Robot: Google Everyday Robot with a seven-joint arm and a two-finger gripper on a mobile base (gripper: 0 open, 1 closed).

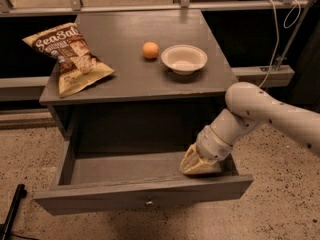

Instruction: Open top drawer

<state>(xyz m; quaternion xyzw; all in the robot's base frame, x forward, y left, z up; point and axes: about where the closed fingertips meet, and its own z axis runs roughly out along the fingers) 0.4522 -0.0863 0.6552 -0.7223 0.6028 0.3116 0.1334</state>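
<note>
The top drawer [142,196] is a wide grey wooden drawer pulled far out of the grey cabinet, its inside bare. A small round metal knob [148,202] sits at the centre of its front. My gripper [196,165] hangs inside the drawer at its right end, just behind the front panel. The white arm reaches down to it from the right. The two lower drawers are out of view.
On the cabinet top [125,79] lie a chip bag [70,56] at the left, an orange ball [150,50] and a white bowl [184,59] at the middle right. A black pole [11,211] stands at the bottom left. Speckled floor surrounds the cabinet.
</note>
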